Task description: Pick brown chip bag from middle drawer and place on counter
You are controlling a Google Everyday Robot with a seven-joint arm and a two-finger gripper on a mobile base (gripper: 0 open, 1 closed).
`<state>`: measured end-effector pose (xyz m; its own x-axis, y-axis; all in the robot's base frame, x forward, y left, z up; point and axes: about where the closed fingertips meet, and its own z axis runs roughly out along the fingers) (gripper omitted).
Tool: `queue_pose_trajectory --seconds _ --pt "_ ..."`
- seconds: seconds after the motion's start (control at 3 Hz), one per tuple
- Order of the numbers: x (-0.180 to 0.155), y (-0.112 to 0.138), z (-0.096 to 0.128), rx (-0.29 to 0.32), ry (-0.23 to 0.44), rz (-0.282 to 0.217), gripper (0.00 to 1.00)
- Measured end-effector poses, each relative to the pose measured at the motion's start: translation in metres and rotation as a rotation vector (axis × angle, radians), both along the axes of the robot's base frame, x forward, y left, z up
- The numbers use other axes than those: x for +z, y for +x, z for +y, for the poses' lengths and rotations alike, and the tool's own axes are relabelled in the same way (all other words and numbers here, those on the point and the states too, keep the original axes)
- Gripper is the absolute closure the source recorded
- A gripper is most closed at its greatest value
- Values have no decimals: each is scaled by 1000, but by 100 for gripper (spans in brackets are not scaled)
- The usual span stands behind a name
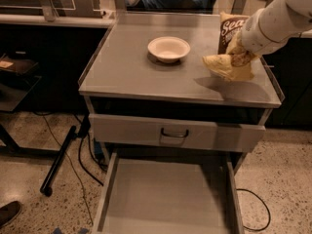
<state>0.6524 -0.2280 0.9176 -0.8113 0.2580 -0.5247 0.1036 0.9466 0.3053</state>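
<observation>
The brown chip bag [228, 33] is in my gripper [240, 53] over the right side of the counter [129, 69]. Its dark "Sea" lettered part points to the back and its pale yellow end [225, 67] hangs toward the front, just above the counter top with a shadow under it. The gripper is shut on the bag, and the white arm comes in from the upper right. The middle drawer [165, 194] is pulled open below, and its grey floor is bare.
A white bowl [168, 48] stands on the counter, back centre, left of the bag. A closed drawer front with a dark handle [174, 133] sits above the open drawer. A black stand leg and cables [61, 157] lie on the floor to the left.
</observation>
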Motion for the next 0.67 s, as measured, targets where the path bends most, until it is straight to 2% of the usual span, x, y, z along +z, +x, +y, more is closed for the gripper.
queue_pose_trajectory --seconds 0.67 --pt "-53 -8 24 64 86 95 100"
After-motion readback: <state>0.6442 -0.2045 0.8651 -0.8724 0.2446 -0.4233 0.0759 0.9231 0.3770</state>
